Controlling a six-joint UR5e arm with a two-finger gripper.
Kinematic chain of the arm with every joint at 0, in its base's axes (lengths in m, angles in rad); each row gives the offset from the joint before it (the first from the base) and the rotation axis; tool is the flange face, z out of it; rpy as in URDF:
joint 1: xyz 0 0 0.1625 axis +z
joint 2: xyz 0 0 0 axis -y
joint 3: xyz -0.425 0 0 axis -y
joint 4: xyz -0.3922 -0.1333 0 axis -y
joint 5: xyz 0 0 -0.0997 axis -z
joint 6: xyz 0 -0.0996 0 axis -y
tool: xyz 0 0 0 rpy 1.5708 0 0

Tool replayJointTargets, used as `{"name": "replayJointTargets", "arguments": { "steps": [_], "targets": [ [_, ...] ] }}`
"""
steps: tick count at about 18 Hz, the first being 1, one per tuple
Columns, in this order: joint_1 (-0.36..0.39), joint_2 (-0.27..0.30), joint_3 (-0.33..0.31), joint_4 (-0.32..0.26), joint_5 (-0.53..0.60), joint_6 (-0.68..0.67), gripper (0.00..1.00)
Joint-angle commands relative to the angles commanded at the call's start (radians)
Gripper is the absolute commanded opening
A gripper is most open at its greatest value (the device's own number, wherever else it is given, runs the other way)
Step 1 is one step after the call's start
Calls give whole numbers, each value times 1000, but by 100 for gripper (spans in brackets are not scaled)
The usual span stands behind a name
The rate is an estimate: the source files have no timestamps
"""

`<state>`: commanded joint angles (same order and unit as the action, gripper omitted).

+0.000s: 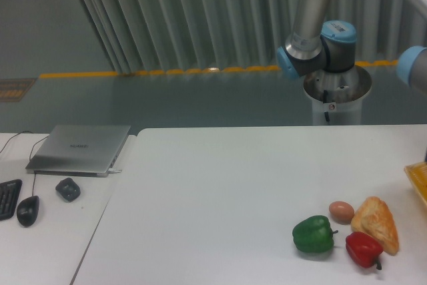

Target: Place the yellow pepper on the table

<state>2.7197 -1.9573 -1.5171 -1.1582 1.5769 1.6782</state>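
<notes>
Since the gripper lies outside the frame past the right edge, its jaws cannot be judged; only upper arm links [319,31] show, above the table's far right corner.

Step in hand, as a judgement: the reach toward the yellow pepper; no such pepper is visible on the table [220,191]; where it sits cannot be confirmed; a yellow-orange container [419,179], cut off at the table's right edge, is the likeliest holder, though its contents are hidden.

Next move calls for: a grasp made out of view, a lift clear of that container's wall, then a set-down on bare table surface, well apart from the cluster near the front right corner.

Count, table:
- green pepper [313,234], one; near the front edge, left of the cluster;
- red pepper [363,249], one; closest to the front edge, touching or just beside the bread;
- bread roll [377,222], one; nearest the right edge;
- egg [341,211], one; brown, just beside the roll on its left.

Count, side desk beyond the table's left edge:
- laptop [80,149], one, closed;
- mouse [27,210], one;
- small dark object [67,189], one;
- keyboard [7,198], one, partly cut off.
</notes>
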Motion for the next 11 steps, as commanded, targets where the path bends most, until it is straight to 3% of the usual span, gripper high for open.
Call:
{"name": "replayJointTargets", "arguments": {
  "steps": [11],
  "targets": [
    [78, -11, -15, 2, 71, -35, 100]
  ]
}}
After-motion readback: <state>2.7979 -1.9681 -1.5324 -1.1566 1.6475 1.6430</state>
